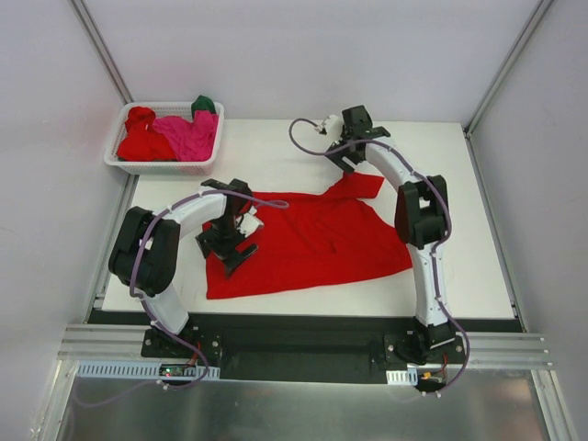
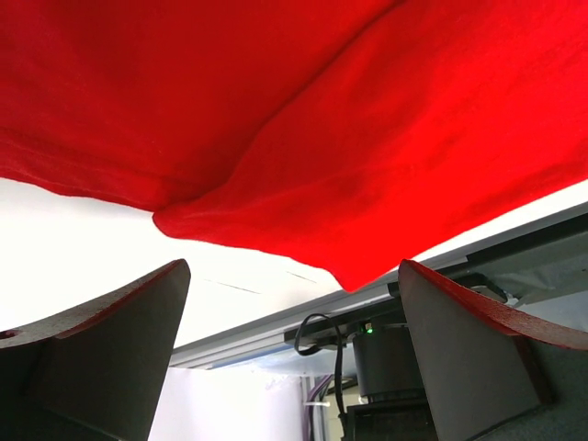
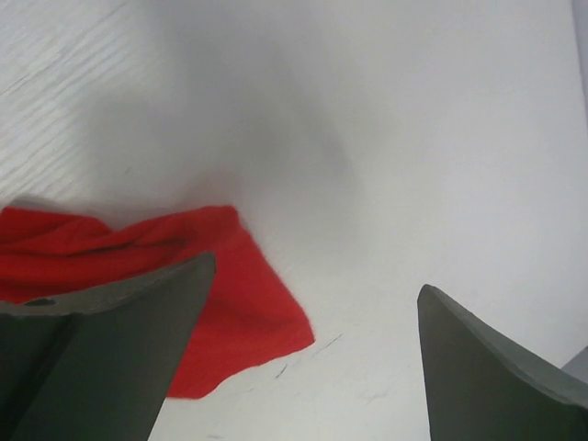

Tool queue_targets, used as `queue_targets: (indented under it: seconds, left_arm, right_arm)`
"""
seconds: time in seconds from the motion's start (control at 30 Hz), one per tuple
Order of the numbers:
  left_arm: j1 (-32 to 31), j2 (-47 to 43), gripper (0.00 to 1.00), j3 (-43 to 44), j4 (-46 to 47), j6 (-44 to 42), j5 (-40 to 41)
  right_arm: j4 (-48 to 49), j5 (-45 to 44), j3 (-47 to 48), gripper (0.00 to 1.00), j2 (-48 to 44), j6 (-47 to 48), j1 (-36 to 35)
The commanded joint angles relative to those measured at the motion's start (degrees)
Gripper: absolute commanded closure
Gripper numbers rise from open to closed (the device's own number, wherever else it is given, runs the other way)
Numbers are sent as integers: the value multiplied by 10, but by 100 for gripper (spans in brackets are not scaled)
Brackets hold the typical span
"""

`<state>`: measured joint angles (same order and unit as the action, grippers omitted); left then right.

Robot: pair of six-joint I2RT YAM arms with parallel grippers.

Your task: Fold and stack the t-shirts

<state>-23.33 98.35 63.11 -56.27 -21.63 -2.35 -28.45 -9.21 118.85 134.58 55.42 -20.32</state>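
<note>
A bright red t-shirt (image 1: 312,241) lies spread out on the white table (image 1: 459,184), one sleeve (image 1: 363,186) pointing to the back right. My left gripper (image 1: 231,250) hovers over the shirt's left edge. In the left wrist view it (image 2: 294,322) is open, with red cloth (image 2: 303,129) just ahead and nothing between its fingers (image 2: 110,349). My right gripper (image 1: 349,156) hangs just behind the sleeve. The right wrist view shows it (image 3: 303,349) open over bare table, the sleeve tip (image 3: 239,303) beside its left finger (image 3: 101,358). More t-shirts, red (image 1: 142,138), magenta (image 1: 188,136) and dark green (image 1: 204,104), lie bunched in the basket.
The white lattice basket (image 1: 165,167) stands at the back left corner of the table. White walls close in the back and both sides. A black rail with the arm bases runs along the near edge (image 1: 303,331).
</note>
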Motion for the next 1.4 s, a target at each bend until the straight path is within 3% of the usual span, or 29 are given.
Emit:
queue_targets:
  seconds: [0.0,0.13,0.33,0.53,0.8,1.07,1.2,1.37]
  left_arm:
    - [-8,-9,2,22,-12,-3,7]
    - [-8,-5,2,25,-8,-8,11]
    - [-9,-8,2,13,-5,-12,16]
    - [-8,-6,2,15,-2,-13,18]
    - [-9,-6,2,10,-2,-17,19]
    - [-9,-4,1,10,-1,-10,15]
    - [-9,1,1,17,-1,-9,16]
    - [-9,0,1,17,-1,-9,20]
  right_arm:
    - [-81,55,-64,3,-111,-1,8]
    - [-110,56,-163,3,-151,30,11]
    - [-187,88,-175,3,-182,21,13]
    - [-168,84,-225,1,-173,34,12]
    - [-77,18,-247,11,-161,37,10]
    - [-84,-3,-193,12,-129,43,9]
    - [-61,-14,-209,15,-119,40,7]
    - [-51,-1,-223,30,-115,29,4]
